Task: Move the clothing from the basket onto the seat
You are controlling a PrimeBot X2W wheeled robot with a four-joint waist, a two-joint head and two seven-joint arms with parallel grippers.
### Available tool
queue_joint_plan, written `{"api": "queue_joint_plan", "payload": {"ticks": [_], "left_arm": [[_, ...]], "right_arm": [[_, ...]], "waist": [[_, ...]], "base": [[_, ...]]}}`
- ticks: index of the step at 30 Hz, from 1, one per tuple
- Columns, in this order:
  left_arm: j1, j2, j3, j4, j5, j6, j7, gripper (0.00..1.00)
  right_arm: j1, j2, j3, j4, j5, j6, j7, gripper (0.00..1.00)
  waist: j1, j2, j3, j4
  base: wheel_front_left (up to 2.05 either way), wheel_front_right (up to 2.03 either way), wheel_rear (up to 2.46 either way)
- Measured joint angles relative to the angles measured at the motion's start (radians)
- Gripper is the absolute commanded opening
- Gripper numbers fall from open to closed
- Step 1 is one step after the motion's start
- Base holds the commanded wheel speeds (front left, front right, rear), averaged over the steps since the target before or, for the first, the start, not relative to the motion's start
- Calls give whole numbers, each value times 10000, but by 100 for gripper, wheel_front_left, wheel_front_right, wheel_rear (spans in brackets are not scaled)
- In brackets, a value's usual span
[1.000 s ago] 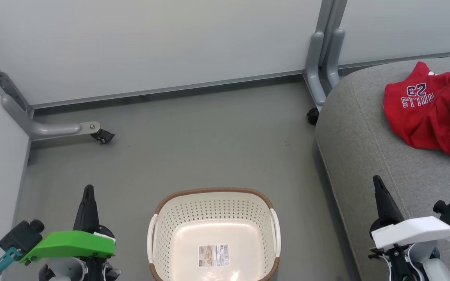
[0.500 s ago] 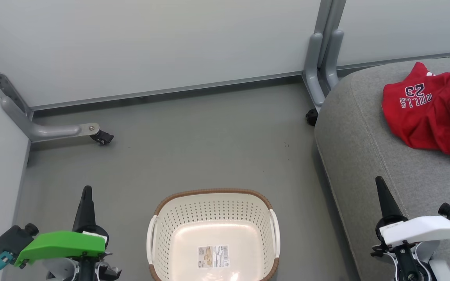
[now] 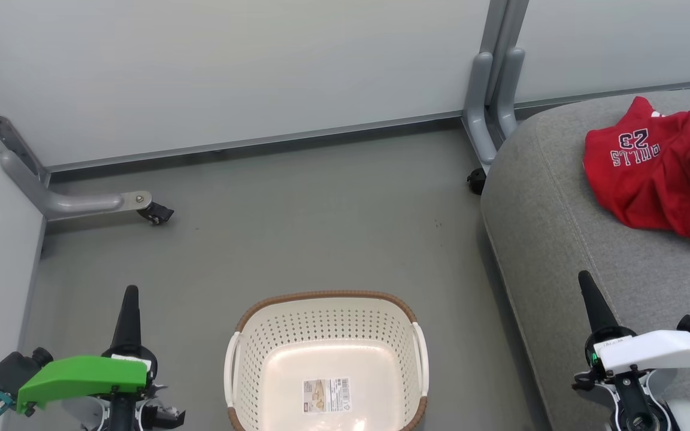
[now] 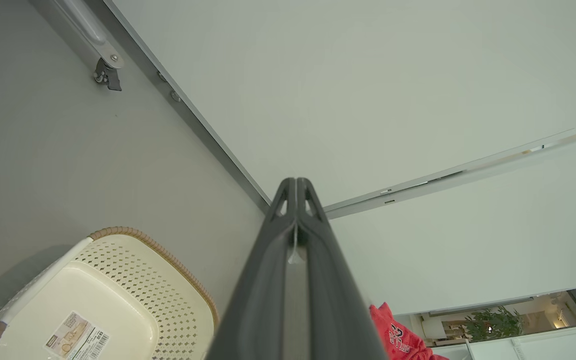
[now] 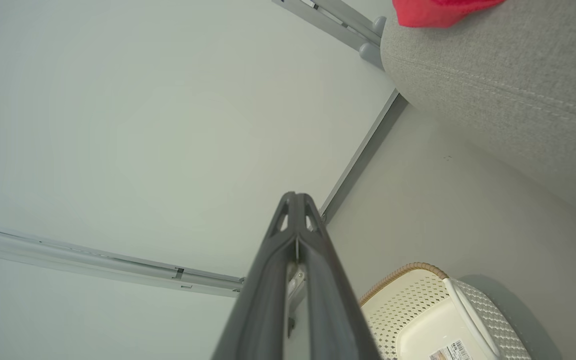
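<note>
Basket at 6 o'clock on floor, nothing inside but sticker on bottom. Clothing bunched on seat up at 2 o'clock, "23" showing. One red heap, can't tell if both pieces in it. Left hand at 8, right hand at 4, both with fingers pressed together, holding nothing, flanking basket. Looks parked because job's basically done imo.

Bright, even overhead light leaves only soft shadows on the grey floor and a white glare patch inside the cream perforated plastic basket, while both wide-angle wrist views slightly bend the wall rails.
</note>
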Motion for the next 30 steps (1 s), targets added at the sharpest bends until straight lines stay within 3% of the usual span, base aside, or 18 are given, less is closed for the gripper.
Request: {"api": "queue_joint_plan", "payload": {"ticks": [30], "left_arm": [[-103, 2, 320, -8, -2625, -155, 694, 0]], "right_arm": [[-107, -8, -320, 115, 2527, 0, 725, 0]], "waist": [[0, 0, -95, -70]], "base": [[0, 0, 0]]}}
